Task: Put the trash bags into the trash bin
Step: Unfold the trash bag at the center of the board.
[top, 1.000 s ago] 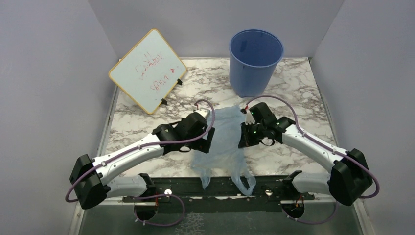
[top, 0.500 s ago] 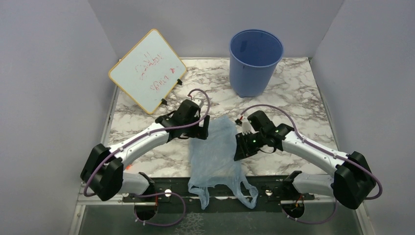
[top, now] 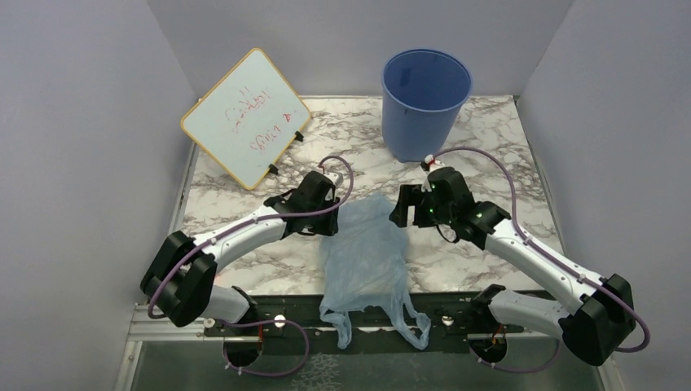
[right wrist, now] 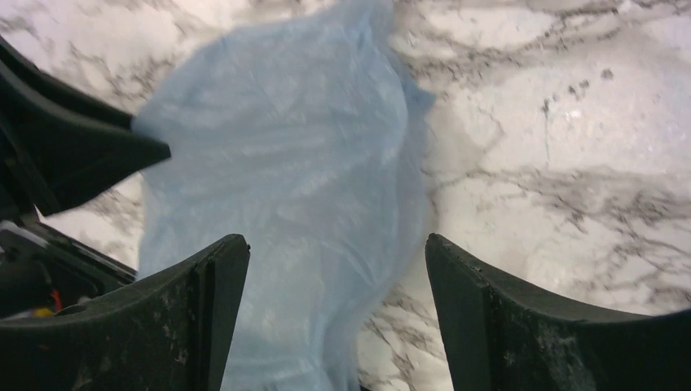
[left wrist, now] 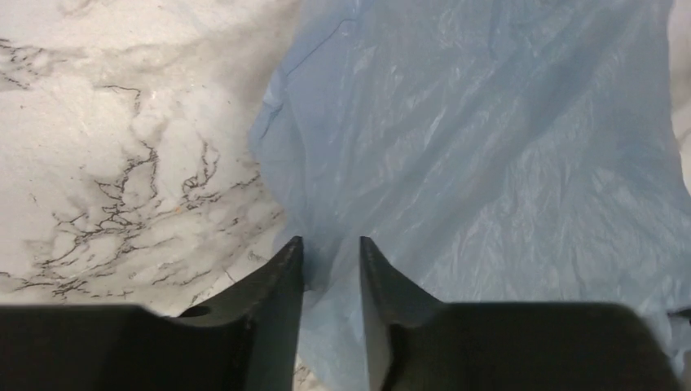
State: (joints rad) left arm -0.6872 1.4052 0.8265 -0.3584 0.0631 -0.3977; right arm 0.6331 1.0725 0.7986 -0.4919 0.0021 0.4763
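The light-blue trash bag [left wrist: 489, 163] looks featherlight, floppy and slick, so I'd bunch its edge. My right gripper [right wrist: 336, 244] gapes; my left gripper [left wrist: 330, 244] is nearly closed, hold unclear.

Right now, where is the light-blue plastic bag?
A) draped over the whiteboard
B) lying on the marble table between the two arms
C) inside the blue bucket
B: the light-blue plastic bag lies spread on the marble table between the arms, well short of the blue bucket at the back.
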